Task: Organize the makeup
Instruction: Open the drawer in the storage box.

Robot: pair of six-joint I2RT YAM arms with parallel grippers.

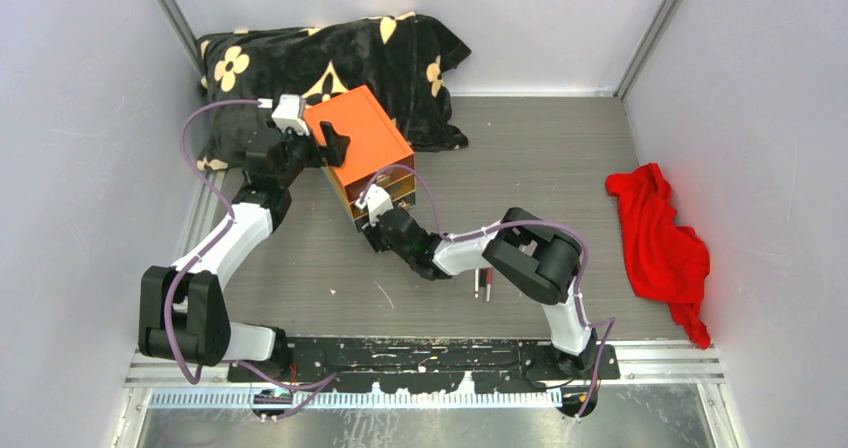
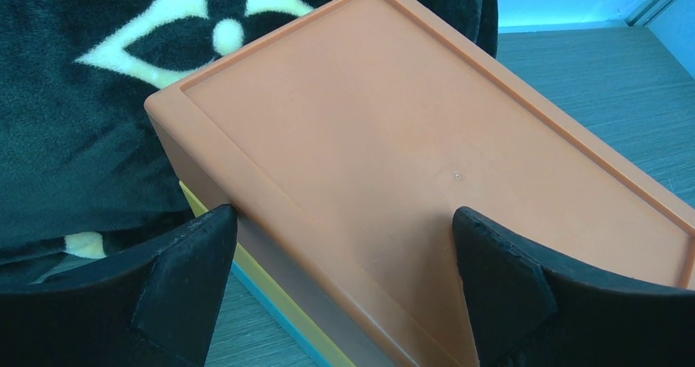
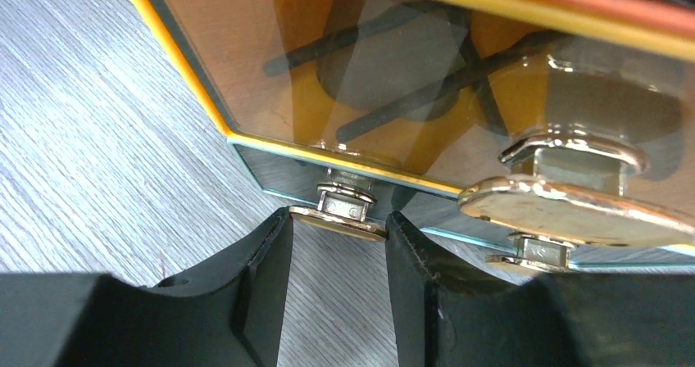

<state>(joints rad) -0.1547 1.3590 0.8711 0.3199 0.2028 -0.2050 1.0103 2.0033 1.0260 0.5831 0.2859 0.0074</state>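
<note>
On the desk (image 1: 560, 168), the orange box (image 1: 357, 133) sits under the left pincer (image 2: 344, 219), fingers wide apart; the right pincer (image 3: 338, 224) seems clamped on a drawer knob (image 3: 344, 201). Pencils (image 1: 483, 286) lie by the right arm — judged light, stiff, roll-prone; pinch mid-shaft.

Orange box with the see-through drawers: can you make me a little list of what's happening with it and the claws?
Box: orange drawer box, on the table beside a black flowered blanket
Left claw: open, spread over the box's top
Right claw: pinching a shiny drawer knob
Not put away: thin pencils on the table, away from the box
Also there: red cloth, far right
</note>
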